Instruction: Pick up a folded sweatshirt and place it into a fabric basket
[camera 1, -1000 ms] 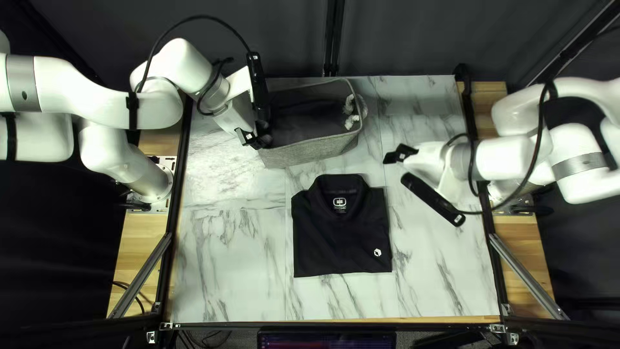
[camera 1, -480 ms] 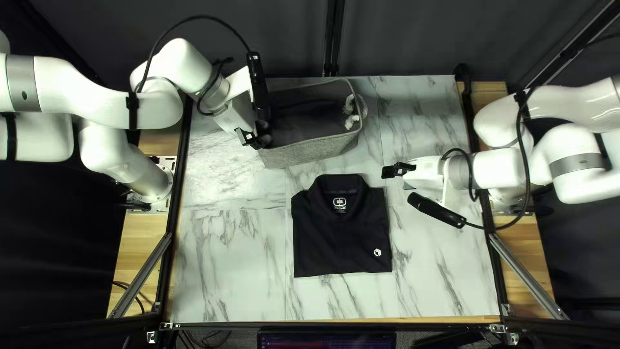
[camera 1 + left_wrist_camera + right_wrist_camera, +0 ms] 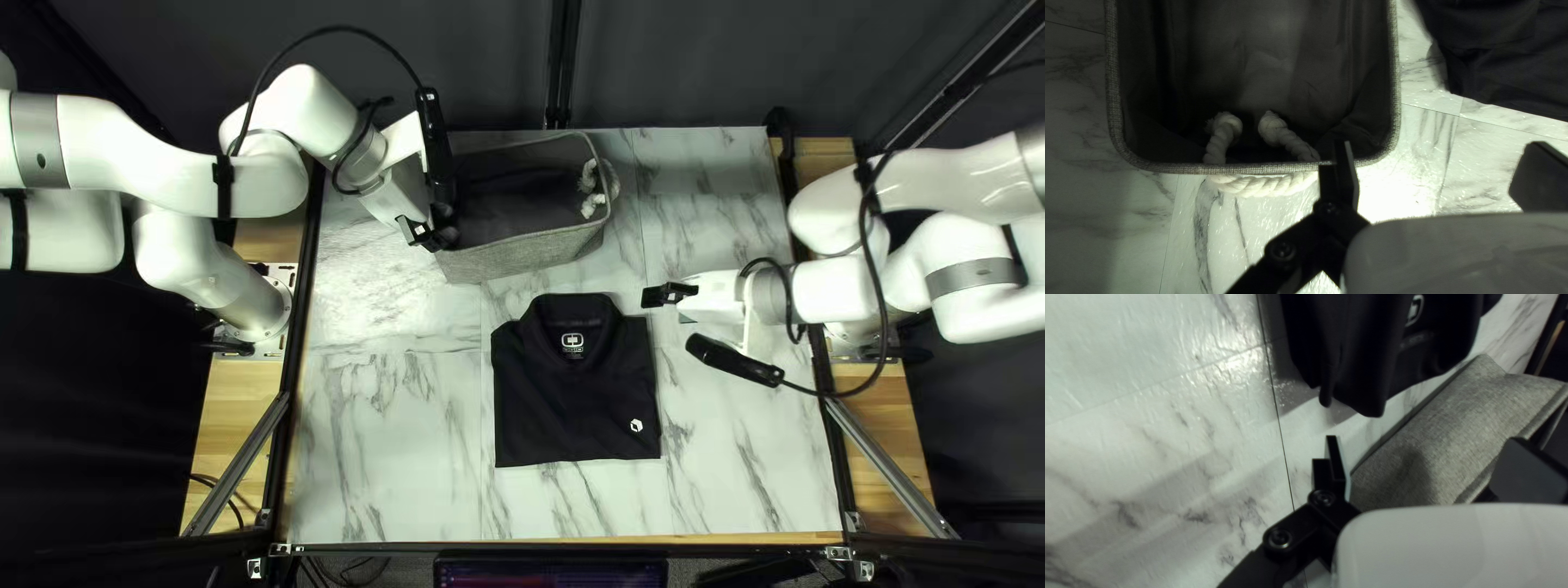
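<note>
Counting one folded dark collared shirt [image 3: 577, 392], lying flat on the marbled counter [image 3: 381, 457], in the lower middle of the top left view. Just beyond, at upper middle of that frame: one grey fabric basket [image 3: 517, 258], with a dark lining, apart from the shirt.

Two grippers, one per arm. At upper left of the same frame, by the basket's left end, the left gripper [image 3: 425, 232]; right of centre, near the shirt's upper right corner, the right gripper [image 3: 667, 294]. Both released: in each wrist view, fingers spread well apart, gripping nothing.

Two pale marks on the shirt: a collar mark [image 3: 573, 343] and a chest mark [image 3: 637, 426], both visible from above. In the right wrist view, only the collar mark, on the part of the shirt ahead of the gripper, with the basket's outer wall beyond and between the parted fingers.

Two rope handles, split between views. From above, just the right-end rope handle [image 3: 592, 191]. In the left wrist view, ahead of the gripper, the other rope handle [image 3: 1263, 184], with two knots inside the basket, plus part of the shirt off beyond the far finger.
</note>
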Robot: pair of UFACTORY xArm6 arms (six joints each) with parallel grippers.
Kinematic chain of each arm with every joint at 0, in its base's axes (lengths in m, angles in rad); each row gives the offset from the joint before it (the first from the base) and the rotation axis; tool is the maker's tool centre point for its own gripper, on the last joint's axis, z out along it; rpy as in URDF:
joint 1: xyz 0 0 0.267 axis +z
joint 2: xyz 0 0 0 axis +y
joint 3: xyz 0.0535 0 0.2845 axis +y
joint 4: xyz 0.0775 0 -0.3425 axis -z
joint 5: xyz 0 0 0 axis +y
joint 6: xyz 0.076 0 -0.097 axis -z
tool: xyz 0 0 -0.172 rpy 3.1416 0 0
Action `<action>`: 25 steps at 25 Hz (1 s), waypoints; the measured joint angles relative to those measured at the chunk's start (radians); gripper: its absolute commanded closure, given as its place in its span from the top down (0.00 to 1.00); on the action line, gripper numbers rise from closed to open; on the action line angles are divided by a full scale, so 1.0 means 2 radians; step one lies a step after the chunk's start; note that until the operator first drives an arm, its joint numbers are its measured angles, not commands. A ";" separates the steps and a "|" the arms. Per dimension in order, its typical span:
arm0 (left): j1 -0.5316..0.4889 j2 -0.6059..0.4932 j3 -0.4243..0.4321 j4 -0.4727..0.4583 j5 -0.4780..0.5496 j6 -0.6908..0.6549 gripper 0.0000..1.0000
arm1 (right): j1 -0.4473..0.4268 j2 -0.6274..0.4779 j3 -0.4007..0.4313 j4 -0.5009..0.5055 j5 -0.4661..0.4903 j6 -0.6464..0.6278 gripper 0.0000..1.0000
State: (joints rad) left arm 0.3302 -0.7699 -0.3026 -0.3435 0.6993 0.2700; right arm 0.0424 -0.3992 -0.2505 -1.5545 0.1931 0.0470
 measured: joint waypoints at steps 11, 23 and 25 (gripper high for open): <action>0.000 0.000 0.000 0.000 0.000 0.000 1.00 | -0.005 0.005 -0.001 0.018 -0.013 -0.027 1.00; 0.000 0.000 0.000 0.000 0.000 0.000 1.00 | -0.007 0.049 -0.017 0.003 0.007 -0.001 1.00; 0.000 0.000 0.000 0.000 0.000 0.000 1.00 | -0.012 0.066 -0.026 -0.011 0.009 0.008 1.00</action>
State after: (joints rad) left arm 0.3302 -0.7699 -0.3026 -0.3435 0.6993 0.2700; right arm 0.0175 -0.2681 -0.3034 -1.5761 0.2101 0.0632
